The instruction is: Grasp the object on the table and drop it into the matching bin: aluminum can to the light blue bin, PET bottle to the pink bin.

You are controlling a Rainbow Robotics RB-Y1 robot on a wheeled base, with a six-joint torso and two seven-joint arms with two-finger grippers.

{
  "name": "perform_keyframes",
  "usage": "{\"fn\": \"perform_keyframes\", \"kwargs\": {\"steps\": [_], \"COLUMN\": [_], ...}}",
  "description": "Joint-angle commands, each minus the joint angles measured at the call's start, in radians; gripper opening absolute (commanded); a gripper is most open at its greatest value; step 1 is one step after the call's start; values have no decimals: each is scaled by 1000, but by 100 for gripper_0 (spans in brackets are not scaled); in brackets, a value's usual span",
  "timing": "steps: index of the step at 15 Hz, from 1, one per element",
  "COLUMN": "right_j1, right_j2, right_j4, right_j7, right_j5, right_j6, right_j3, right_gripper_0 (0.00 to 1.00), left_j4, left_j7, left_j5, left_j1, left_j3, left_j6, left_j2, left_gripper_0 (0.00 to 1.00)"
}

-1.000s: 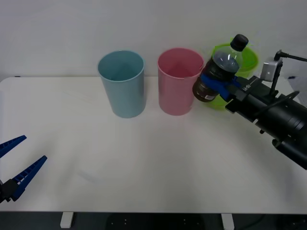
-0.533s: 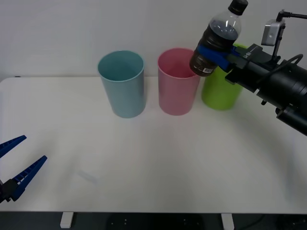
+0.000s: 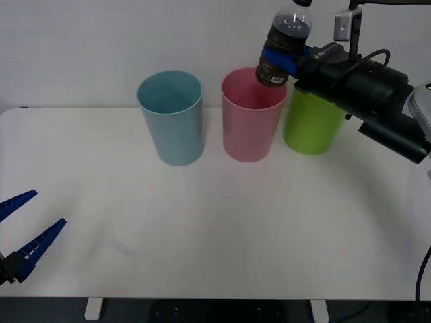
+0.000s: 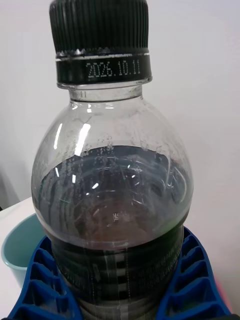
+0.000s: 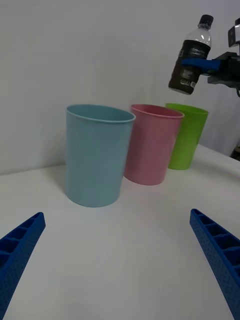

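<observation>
My right gripper (image 3: 283, 55) is shut on the PET bottle (image 3: 283, 44), a small clear bottle with dark contents and a black cap. It hangs tilted in the air, its base above the right part of the pink bin's (image 3: 253, 114) rim. Up close, the bottle (image 4: 112, 200) stands between the blue ribbed fingers (image 4: 190, 285). From the left wrist, the bottle (image 5: 190, 57) is above and beyond the pink bin (image 5: 152, 145). The light blue bin (image 3: 171, 118) stands left of the pink one on the white table (image 3: 215, 229). My left gripper (image 3: 23, 229) is open at the near left corner.
A lime green bin (image 3: 311, 124) stands right of the pink bin, directly below my right arm (image 3: 363, 87). The three bins form a row at the back of the table.
My right gripper has carried the bottle up and to the left, from in front of the green bin to above the pink bin's rim. The left arm has not moved.
</observation>
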State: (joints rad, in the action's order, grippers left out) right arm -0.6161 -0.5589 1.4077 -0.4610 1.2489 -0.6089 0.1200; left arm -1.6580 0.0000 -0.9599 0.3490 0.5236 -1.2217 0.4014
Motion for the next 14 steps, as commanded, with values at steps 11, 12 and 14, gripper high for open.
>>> {"fn": "perform_keyframes", "kwargs": {"steps": [11, 12, 14], "right_j1": [-159, -157, -157], "right_j2": [142, 143, 143], "right_j4": [-248, -248, -250], "right_j7": [39, 39, 42], "right_j5": [132, 130, 130], "right_j6": [43, 43, 43], "right_j3": [12, 10, 12], "right_gripper_0": [0, 0, 0], "left_j4": [0, 0, 0], "left_j7": [0, 0, 0], "left_j5": [0, 0, 0], "left_j1": [0, 0, 0], "left_j3": [0, 0, 0], "left_j6": [0, 0, 0], "left_j2": [0, 0, 0], "left_gripper_0": [100, 100, 100]}}
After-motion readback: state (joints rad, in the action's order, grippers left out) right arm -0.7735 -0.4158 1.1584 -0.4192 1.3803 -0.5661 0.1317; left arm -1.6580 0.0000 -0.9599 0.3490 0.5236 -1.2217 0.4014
